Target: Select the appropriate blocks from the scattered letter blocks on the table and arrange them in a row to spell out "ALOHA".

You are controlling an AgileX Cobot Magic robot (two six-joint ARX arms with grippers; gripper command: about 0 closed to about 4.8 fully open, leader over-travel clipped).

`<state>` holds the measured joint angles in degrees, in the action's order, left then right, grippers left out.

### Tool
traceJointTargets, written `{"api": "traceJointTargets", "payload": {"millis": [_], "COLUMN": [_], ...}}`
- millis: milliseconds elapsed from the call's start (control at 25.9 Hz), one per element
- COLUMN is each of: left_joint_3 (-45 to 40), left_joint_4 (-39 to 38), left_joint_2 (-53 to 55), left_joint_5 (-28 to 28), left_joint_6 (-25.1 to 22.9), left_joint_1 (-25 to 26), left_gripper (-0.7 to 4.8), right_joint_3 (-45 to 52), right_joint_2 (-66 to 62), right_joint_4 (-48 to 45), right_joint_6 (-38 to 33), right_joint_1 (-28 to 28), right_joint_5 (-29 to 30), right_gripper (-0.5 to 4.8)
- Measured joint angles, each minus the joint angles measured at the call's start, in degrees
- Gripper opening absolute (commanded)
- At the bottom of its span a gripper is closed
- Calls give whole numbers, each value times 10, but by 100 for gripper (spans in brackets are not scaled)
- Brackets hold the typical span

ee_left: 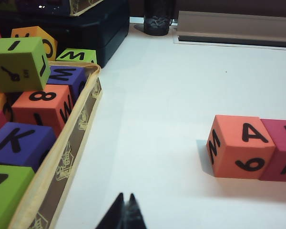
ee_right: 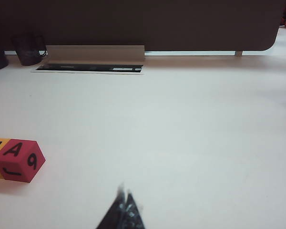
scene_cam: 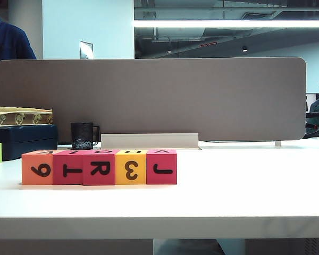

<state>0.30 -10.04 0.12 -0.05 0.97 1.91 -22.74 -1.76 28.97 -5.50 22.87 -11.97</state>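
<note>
Exterior view: five letter blocks (scene_cam: 99,167) touching in row near front edge of surface (scene_cam: 244,186), left of middle; order orange, three crimson, wait, crimson, crimson, yellow, crimson. Neither end effector visible here.

Left wrist view: my left end effector (ee_left: 124,210) pinched closed, empty, above bare surface; orange end block (ee_left: 240,148) nearby; tray of spare blocks (ee_left: 62,157) beside.

Right wrist view: my right end effector (ee_right: 124,207) closed, empty; crimson end block (ee_right: 19,160) well apart.

Five letter blocks (scene_cam: 99,167) touch in a row on the table (scene_cam: 228,186).
</note>
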Motion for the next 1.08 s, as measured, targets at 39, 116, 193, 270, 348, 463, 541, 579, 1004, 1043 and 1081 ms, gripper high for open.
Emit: {"api": "traceJointTargets", "payload": {"millis": [39, 116, 193, 270, 348, 463, 541, 579, 1004, 1043, 1081], "left_joint_3": [0, 0, 0, 0, 0, 0, 0, 0, 0, 0, 0], "left_joint_4": [0, 0, 0, 0, 0, 0, 0, 0, 0, 0, 0], "left_joint_2": [0, 0, 0, 0, 0, 0, 0, 0, 0, 0, 0], "left_joint_5": [0, 0, 0, 0, 0, 0, 0, 0, 0, 0, 0], "left_joint_6": [0, 0, 0, 0, 0, 0, 0, 0, 0, 0, 0], "left_joint_1": [0, 0, 0, 0, 0, 0, 0, 0, 0, 0, 0], "left_gripper": [-6, -6, -6, -6, -6, -6, -6, -6, -6, -6, -6], "right_joint_3": [0, 0, 18, 52, 88, 144, 175, 186, 207, 209, 212], "right_joint_2": [0, 0, 1, 1, 1, 2, 3, 4, 11, 11, 11], "right_joint_4": [0, 0, -14, -37, -57, -121, -171, -188, -211, -210, -210], "right_joint_6": [0, 9, 47, 50, 50, 41, 39, 38, 43, 43, 43], "right_joint_1": [0, 0, 0, 0, -1, -2, -7, -14, -65, -78, -89], "right_joint_5": [0, -2, -50, -91, -111, -113, -98, -88, 2, 4, 8], "right_gripper": [-1, -1, -1, -1, -1, -1, -1, -1, -1, -1, -1]}}
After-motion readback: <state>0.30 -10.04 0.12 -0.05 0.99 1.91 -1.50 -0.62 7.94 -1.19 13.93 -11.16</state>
